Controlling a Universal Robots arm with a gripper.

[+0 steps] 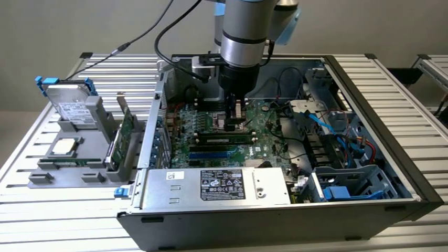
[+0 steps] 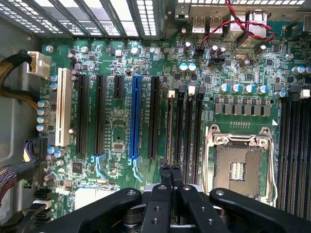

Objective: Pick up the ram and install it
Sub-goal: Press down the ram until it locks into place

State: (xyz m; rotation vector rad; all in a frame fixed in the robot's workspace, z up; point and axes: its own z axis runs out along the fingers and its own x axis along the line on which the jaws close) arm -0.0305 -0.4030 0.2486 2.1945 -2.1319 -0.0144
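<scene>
**Closed claw over the memory slots, ram seems to sit in its slot**

In the exterior view, your gripper (image 1: pixel 236 122) reaches down into the open computer case (image 1: pixel 392 157), low over the middle of the motherboard (image 1: pixel 185 136). Just beside its tips a long dark stick, probably the ram (image 1: pixel 225 139), lies along a memory slot. Outside the case, near the table's edge on the exterior view's left, a grey tray (image 1: pixel 42 178) carries a hard drive (image 1: pixel 70 102), a processor chip (image 1: pixel 63 147) and an upright expansion card (image 1: pixel 126 134).

In the wrist view, the gripper (image 2: pixel 170 169) has its fingers pressed together and holds nothing. The fingertips stand over the end of the ram (image 2: pixel 171 121), in the leftmost memory slot beside the empty processor socket (image 2: pixel 238 165).

I judge that you are at the seating step, near the end of the task. A push must go straight down. The latches are too small to check. The blue blue card slot (image 2: pixel 135 116) and the red-black cables (image 2: pixel 243 26) are well apart; nothing blocks the claw.
</scene>
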